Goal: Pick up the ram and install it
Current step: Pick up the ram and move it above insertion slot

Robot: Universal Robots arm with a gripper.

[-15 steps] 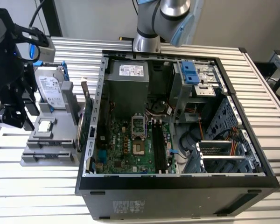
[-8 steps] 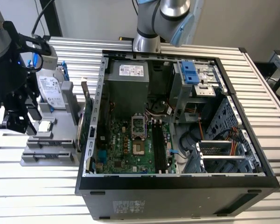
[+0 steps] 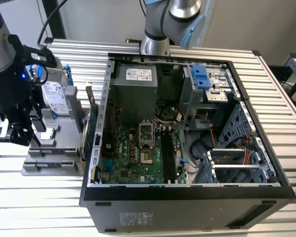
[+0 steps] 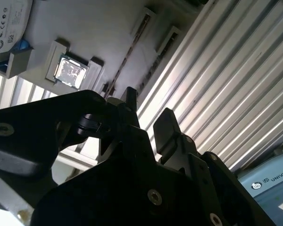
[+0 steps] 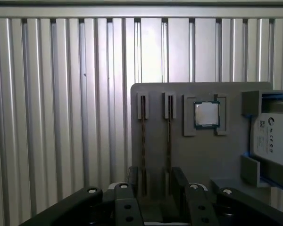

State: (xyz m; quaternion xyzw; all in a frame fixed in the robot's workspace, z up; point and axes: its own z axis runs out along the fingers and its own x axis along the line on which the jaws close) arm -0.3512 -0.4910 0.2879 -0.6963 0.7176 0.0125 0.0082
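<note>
Two thin ram sticks stand edge-on in the slots of a grey holder [image 5: 179, 150]: one ram stick [image 5: 143, 146] and a second one [image 5: 168, 141] beside it. In the second wrist view one ram edge [image 4: 123, 68] runs up from behind the fingers. My gripper [image 5: 155, 184] [image 4: 148, 117] hovers open above the holder, its two black fingers [image 5: 132, 178] standing just outside the pair of sticks with nothing held. In the exterior view the gripper [image 3: 18, 134] hangs over the holder at that view's left. The black memory slots [image 3: 170, 155] lie on the motherboard inside the open case [image 3: 187, 197].
A processor chip [image 5: 207, 114] sits in a pocket of the holder next to the sticks. A silver hard drive [image 5: 273, 141] with blue clips fills the holder's far end. A green expansion card [image 3: 92, 123] stands between holder and case. Ribbed metal table [image 5: 61, 117] surrounds everything.
</note>
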